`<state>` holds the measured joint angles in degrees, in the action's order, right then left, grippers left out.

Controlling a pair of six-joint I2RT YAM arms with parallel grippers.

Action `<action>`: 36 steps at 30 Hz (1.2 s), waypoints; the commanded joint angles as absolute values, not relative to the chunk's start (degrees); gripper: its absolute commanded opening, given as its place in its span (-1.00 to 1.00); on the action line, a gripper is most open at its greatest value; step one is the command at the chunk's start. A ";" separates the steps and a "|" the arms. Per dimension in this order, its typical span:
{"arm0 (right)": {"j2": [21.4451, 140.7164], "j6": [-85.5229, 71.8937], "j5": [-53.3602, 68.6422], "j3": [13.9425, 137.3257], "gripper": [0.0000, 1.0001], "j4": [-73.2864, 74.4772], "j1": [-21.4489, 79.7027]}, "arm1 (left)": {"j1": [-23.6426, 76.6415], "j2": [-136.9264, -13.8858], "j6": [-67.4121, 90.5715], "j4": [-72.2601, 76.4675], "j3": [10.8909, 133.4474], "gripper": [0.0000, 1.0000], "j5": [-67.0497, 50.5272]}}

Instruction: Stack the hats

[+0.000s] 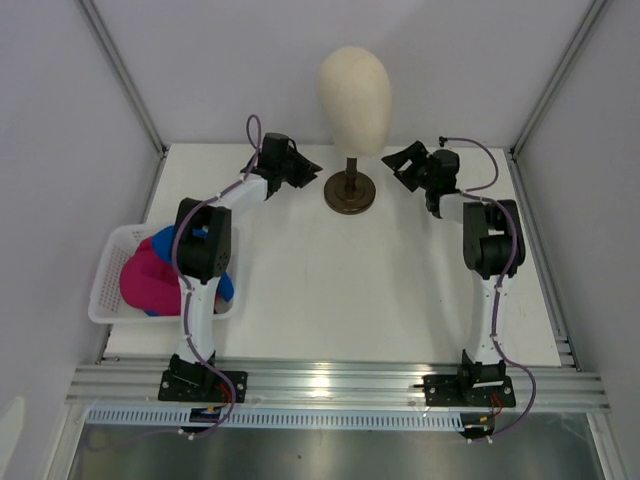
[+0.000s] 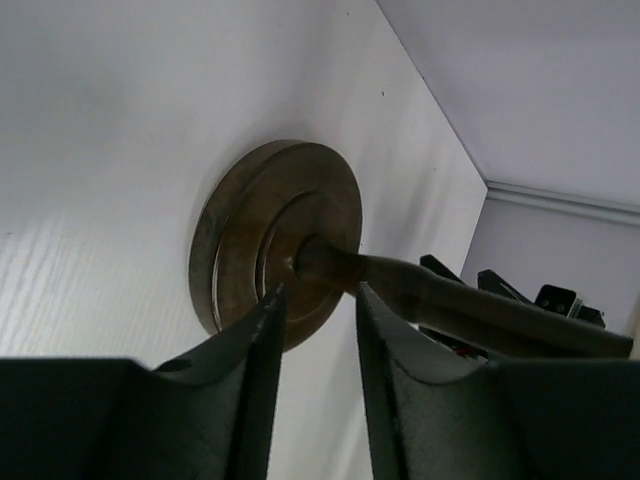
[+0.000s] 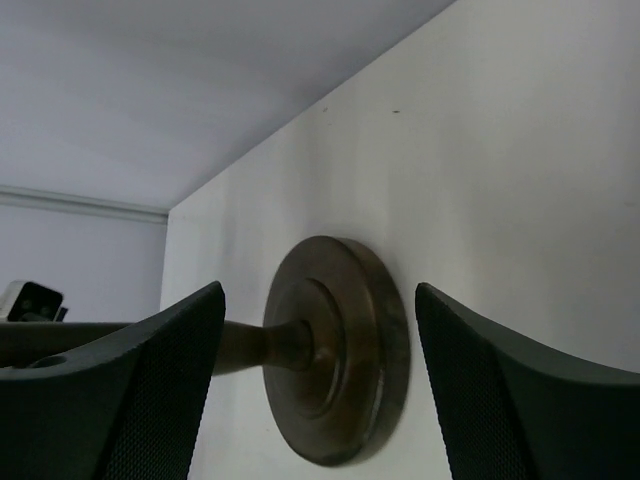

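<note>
Points left gripper and right gripper at the stand. Has left jaws a little apart, right jaws wide. Sees hats in basket.

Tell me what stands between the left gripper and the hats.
The left arm's elbow and the white basket wall: the hats lie inside it. The left gripper sits across the table, by the mannequin stand. The left arm's elbow overhangs the hats.

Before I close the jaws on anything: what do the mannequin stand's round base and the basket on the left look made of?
The stand base is dark brown with a dull sheen and turned rings, so probably wood or bronzed metal. The basket is white with lattice walls, likely moulded plastic.
</note>
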<state>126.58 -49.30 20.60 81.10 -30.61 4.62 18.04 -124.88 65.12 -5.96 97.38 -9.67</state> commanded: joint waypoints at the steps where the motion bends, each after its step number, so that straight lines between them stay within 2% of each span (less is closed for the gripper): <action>1: 131.81 -52.63 22.67 89.11 0.57 -34.18 7.64 | 19.95 -128.21 71.36 -0.61 103.61 -0.34 -10.29; 5: 136.65 -55.54 24.17 94.12 0.33 -34.98 8.44 | 21.35 -132.96 73.30 2.70 107.22 -0.36 -10.10; 6: 137.19 -55.89 24.43 94.83 0.21 -34.81 8.52 | 21.53 -133.67 73.74 3.25 108.01 -0.36 -10.28; 10: 138.51 -55.12 25.05 97.90 0.08 -34.28 9.40 | 22.15 -136.05 73.39 4.48 110.47 -0.38 -10.55; 15: 140.44 -51.42 29.08 101.68 0.09 -31.74 11.07 | 21.97 -139.04 72.42 3.86 115.56 -0.36 -12.03; 20: 140.10 -46.50 30.41 103.89 0.00 -27.34 13.18 | 22.15 -141.94 67.77 1.68 120.85 -0.40 -16.52; 27: 137.73 -46.32 29.71 100.47 -0.24 -26.80 15.12 | 22.15 -139.22 64.08 1.14 115.67 -0.63 -17.31; 36: 134.30 -47.11 29.09 92.64 -0.28 -28.48 16.70 | 23.64 -135.53 60.38 -1.23 110.49 -0.74 -18.19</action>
